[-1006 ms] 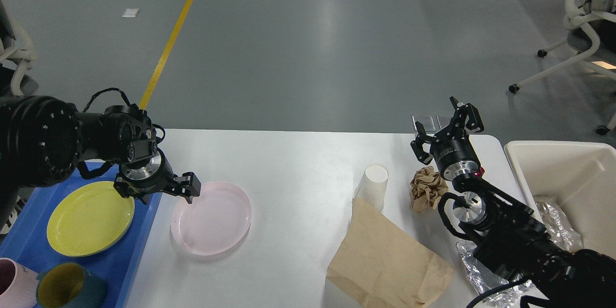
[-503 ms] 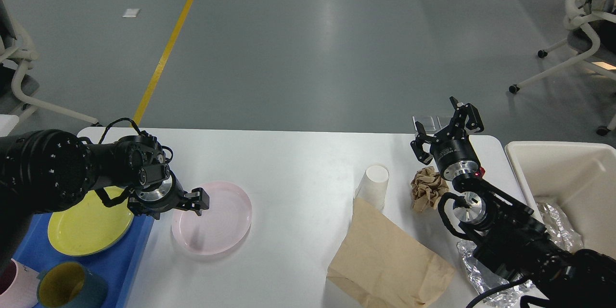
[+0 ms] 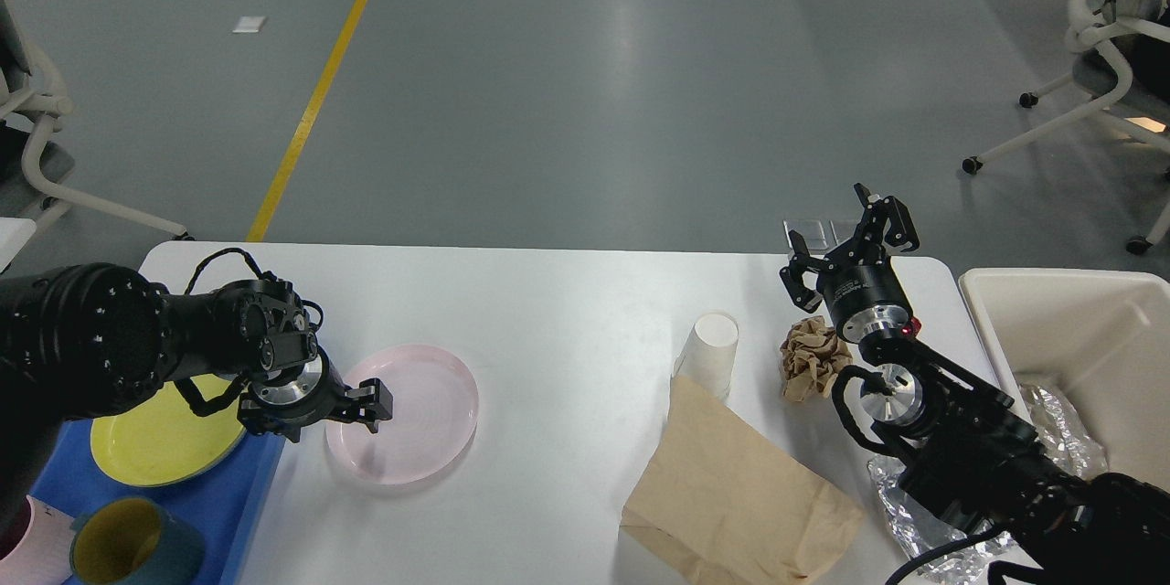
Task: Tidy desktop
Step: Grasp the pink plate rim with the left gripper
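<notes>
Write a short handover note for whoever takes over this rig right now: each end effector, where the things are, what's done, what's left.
Left end effector: low over the pink plate's left edge; grip unclear.
Right end effector: open, empty, raised behind the crumpled paper.
Desktop holds the pink plate, paper cup, crumpled paper, brown bag and foil.
Done: yellow plate and mugs are in the blue tray; some foil in the bin.
Left: plate to tray, presumably; rubbish to bin.
</notes>
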### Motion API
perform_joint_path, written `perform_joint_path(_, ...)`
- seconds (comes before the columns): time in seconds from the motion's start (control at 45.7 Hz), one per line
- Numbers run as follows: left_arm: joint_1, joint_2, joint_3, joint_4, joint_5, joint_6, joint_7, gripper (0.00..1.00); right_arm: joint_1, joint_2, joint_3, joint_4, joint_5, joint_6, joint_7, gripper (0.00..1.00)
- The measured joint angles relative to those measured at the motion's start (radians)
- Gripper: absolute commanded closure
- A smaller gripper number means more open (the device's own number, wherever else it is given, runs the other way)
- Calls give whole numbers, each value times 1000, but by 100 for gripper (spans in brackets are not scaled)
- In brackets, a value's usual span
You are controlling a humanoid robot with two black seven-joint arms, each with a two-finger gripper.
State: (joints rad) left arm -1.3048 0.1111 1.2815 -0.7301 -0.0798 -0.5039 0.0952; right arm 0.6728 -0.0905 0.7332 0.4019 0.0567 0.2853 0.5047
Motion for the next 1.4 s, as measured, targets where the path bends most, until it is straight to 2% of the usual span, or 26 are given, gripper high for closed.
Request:
perform_joint_path(0.066, 10, 0, -9, 2, 0, 0, 0, 23, 0, 0, 0, 0, 0, 0, 0, 0)
perform_joint_path(0.241, 31, -1, -30, 14, 0, 1, 0, 30, 0, 0, 0, 0, 0, 0, 0, 0)
perform_joint_path(0.306, 37, -3, -32, 17, 0, 1, 0, 37, 0, 0, 0, 0, 0, 0, 0, 0)
perform_joint_path(0.547, 56, -5, -51, 24, 0, -9, 0, 67, 0, 0, 0, 0, 0, 0, 0, 0)
perform_joint_path(0.7, 59, -3, -54, 24, 0, -18, 20, 99, 0, 0, 0, 0, 0, 0, 0, 0)
perform_joint_path(0.853, 59, 2, -55, 25, 1, -62, 77, 100, 0, 0, 0, 0, 0, 0, 0, 0)
perform_joint_path(0.919, 58, 4, -55, 25, 1, -78, 88, 100, 0, 0, 0, 0, 0, 0, 0, 0)
perform_joint_path(1.203, 23, 8, -58, 24, 2, -123, 94, 100, -1, 0, 0, 0, 0, 0, 0, 0)
perform_joint_path(1.4, -63, 33, -69, 24, 2, -203, 94, 100, -1, 0, 0, 0, 0, 0, 0, 0)
